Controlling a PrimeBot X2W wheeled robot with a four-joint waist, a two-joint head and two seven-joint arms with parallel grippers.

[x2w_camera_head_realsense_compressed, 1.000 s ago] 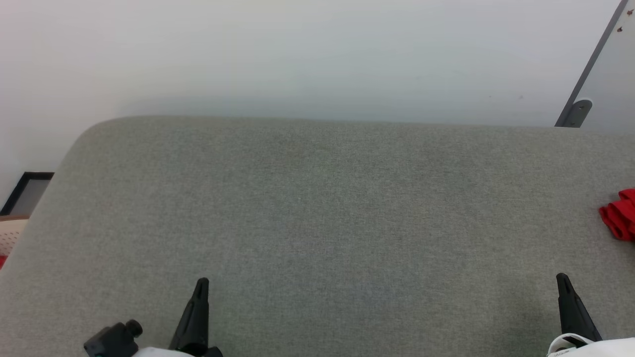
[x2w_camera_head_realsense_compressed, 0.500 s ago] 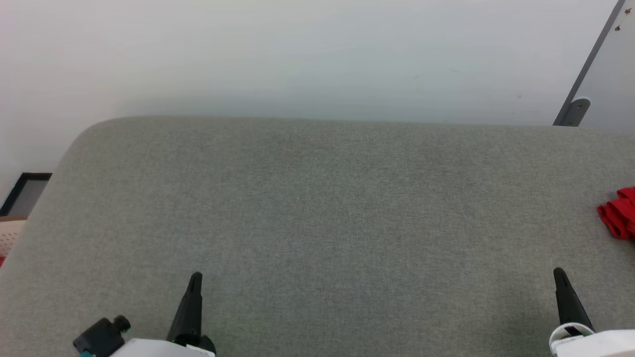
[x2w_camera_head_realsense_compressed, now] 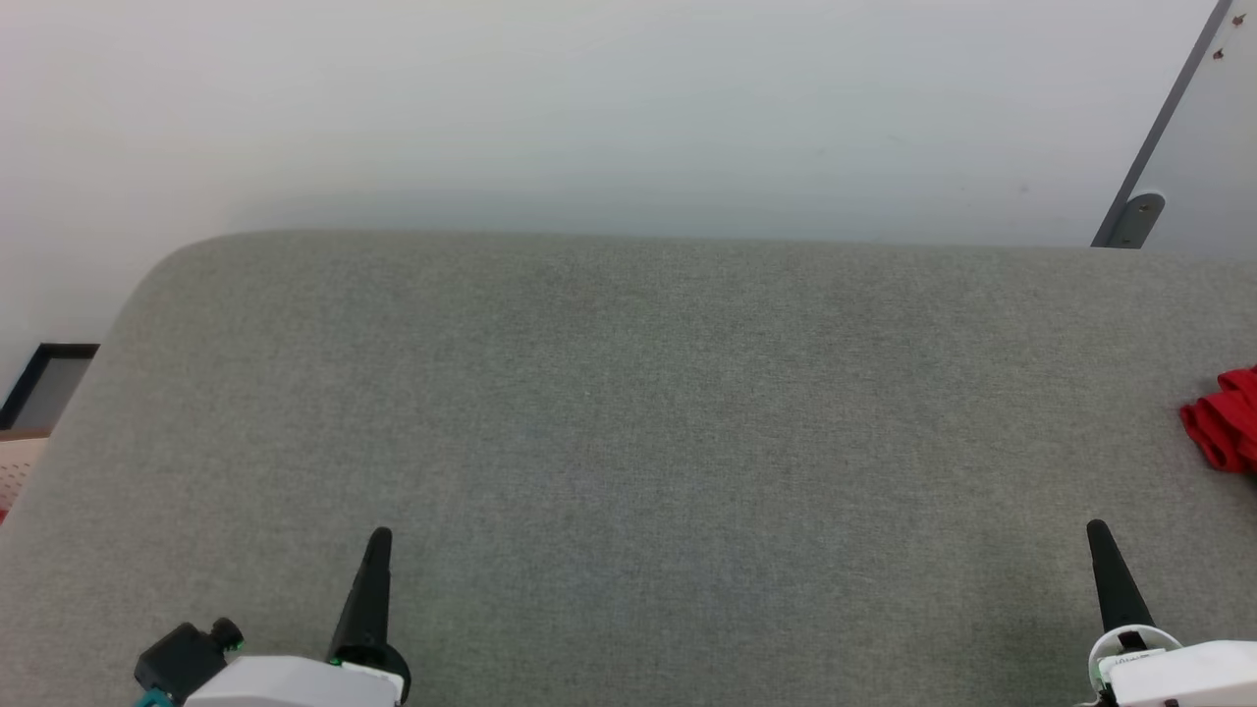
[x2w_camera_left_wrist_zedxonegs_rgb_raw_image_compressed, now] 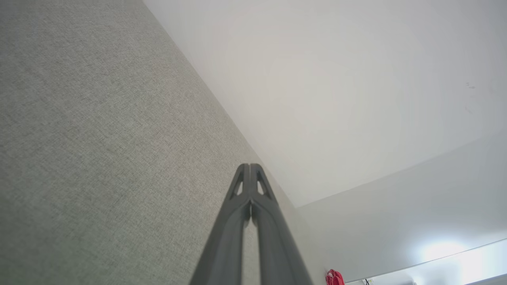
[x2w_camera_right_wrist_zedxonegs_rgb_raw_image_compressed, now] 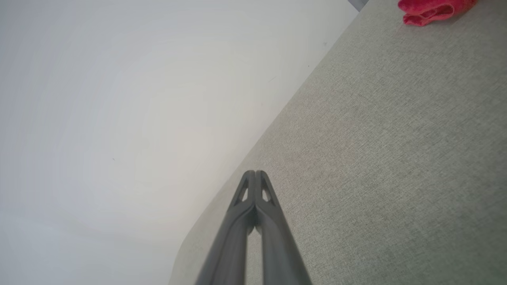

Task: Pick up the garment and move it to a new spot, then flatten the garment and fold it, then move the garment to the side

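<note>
The garment (x2w_camera_head_realsense_compressed: 1223,424) lies bunched in a red heap at the right edge of the head view, slightly below mid-height, and runs off the frame. It rests on the grey pad (x2w_camera_head_realsense_compressed: 628,422).

The left gripper (x2w_camera_head_realsense_compressed: 378,542) rises from the lower left of that view and the right gripper (x2w_camera_head_realsense_compressed: 1098,538) from the lower right. Both point up the frame over the pad. The right gripper is below the heap and apart from it.

In each wrist view the 2 fingers are pressed together at the tips, with nothing between them.

In the left wrist view the garment (x2w_camera_left_wrist_zedxonegs_rgb_raw_image_compressed: 334,277) is a small red spot at the bottom edge, right of the fingers. In the right wrist view it (x2w_camera_right_wrist_zedxonegs_rgb_raw_image_compressed: 431,10) sits in the upper right corner.

A pale wall (x2w_camera_head_realsense_compressed: 589,108) stands behind the pad.
</note>
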